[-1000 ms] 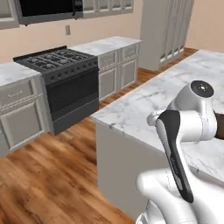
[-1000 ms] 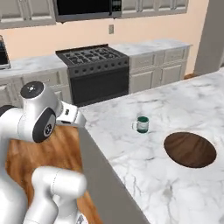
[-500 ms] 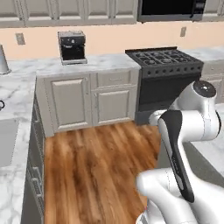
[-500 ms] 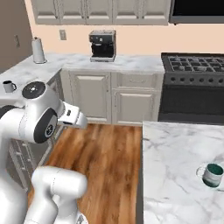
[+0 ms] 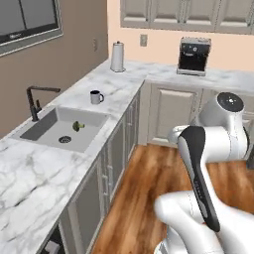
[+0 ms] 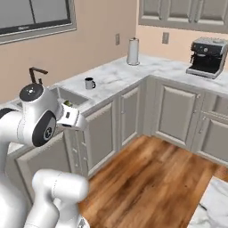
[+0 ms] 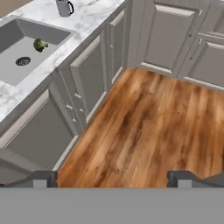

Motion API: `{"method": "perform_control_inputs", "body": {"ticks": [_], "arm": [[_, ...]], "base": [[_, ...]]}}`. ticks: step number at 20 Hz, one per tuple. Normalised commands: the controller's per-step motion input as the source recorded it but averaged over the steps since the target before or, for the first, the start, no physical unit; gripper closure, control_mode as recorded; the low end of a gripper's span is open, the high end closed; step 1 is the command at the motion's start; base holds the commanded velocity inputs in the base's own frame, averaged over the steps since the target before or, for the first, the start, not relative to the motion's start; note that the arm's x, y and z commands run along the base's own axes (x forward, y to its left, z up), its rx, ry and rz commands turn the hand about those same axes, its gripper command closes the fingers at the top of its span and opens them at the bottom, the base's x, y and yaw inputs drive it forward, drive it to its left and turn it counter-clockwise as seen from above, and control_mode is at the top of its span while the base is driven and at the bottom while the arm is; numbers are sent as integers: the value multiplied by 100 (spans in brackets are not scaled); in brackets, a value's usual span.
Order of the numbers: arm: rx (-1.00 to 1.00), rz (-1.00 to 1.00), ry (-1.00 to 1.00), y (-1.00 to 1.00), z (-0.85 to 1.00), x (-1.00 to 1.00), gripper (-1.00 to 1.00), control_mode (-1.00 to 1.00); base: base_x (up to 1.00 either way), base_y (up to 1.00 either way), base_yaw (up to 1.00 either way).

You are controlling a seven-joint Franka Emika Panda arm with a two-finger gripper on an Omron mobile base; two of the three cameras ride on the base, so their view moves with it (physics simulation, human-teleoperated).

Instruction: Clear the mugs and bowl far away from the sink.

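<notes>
A light grey mug [image 5: 95, 97] [image 6: 89, 83] stands upright on the marble counter just past the far end of the sink [image 5: 49, 126] [image 6: 75, 95]. In the hand view the mug [image 7: 64, 7] sits at the top left, beyond the sink [image 7: 17, 41]. My gripper [image 7: 111, 178] hangs open over the wooden floor, well short of the counter, with nothing between its fingers. The hand juts from the arm at the left of the right base view. The bowl is out of view.
A dark angular faucet [image 5: 34, 99] [image 6: 35, 72] rises behind the basin, and a small green item [image 5: 77, 126] [image 7: 40, 44] lies inside it. A tall white cylinder [image 5: 117, 56] [image 6: 133, 51] and a coffee machine [image 5: 194, 56] [image 6: 207, 51] stand farther along the counter. Grey cabinets [image 7: 87, 74] line the floor.
The whole picture has swung: the base has turned from the island and stove round to the sink counter. The gripper stays open and empty.
</notes>
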Motion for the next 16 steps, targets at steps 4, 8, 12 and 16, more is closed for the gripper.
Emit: {"method": "perform_control_inputs", "body": {"ticks": [4,8,12,16], "arm": [[0,0,0,0,0,0,-100,100],[0,0,0,0,0,0,-100,100],[0,0,0,0,0,0,-100,100],[0,0,0,0,0,0,-100,100]], "base": [[100,-56,54],[100,-56,39],[100,-76,31],[100,-92,26]]}}
